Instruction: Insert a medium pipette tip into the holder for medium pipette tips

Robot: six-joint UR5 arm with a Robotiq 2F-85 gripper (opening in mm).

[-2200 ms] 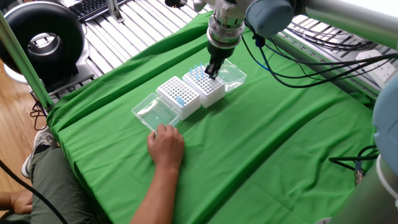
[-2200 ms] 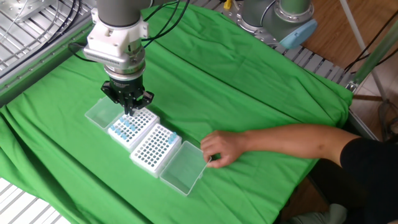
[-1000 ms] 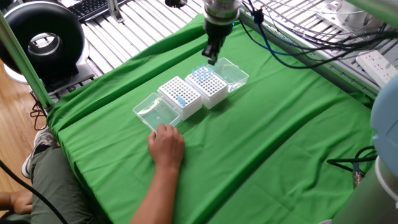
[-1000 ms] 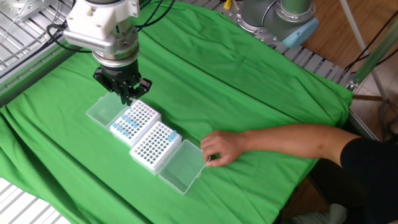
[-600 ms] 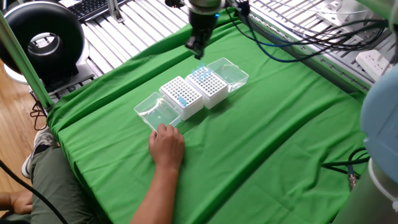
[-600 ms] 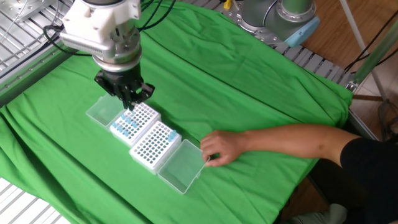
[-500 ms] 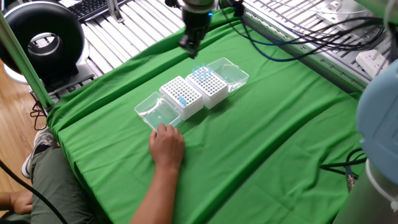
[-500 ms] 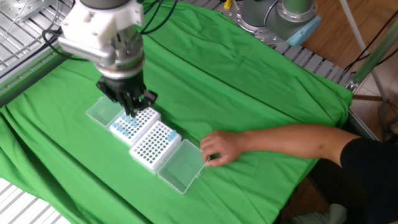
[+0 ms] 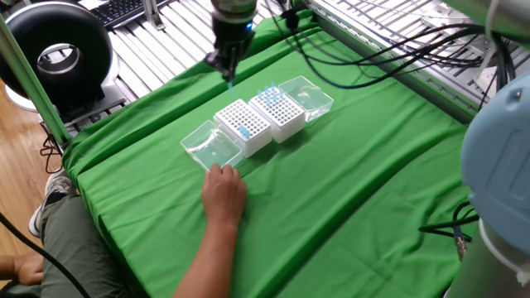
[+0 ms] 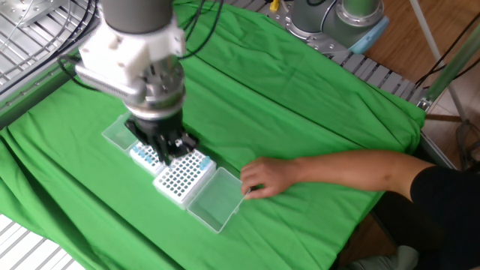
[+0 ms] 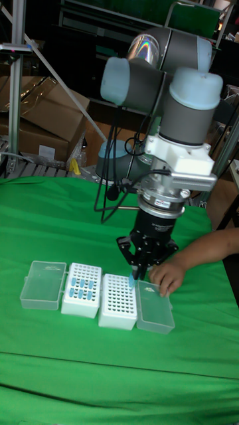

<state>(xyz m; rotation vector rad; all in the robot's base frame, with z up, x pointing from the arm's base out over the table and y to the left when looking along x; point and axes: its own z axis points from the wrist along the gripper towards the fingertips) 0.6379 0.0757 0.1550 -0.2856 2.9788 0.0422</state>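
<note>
Left to right on your worktop: the rack of blue tips, then the medium holder. Your pincer grips a blue pipette tip above the holder. It's featherlight, thin plastic; hold the upper collar, squeeze gently.

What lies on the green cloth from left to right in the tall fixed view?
Clear open lid → white rack with blue tips → second white rack → second clear lid → person's hand resting at that lid's far edge. The robot's hand hangs above the second rack, so it is left out.
</note>
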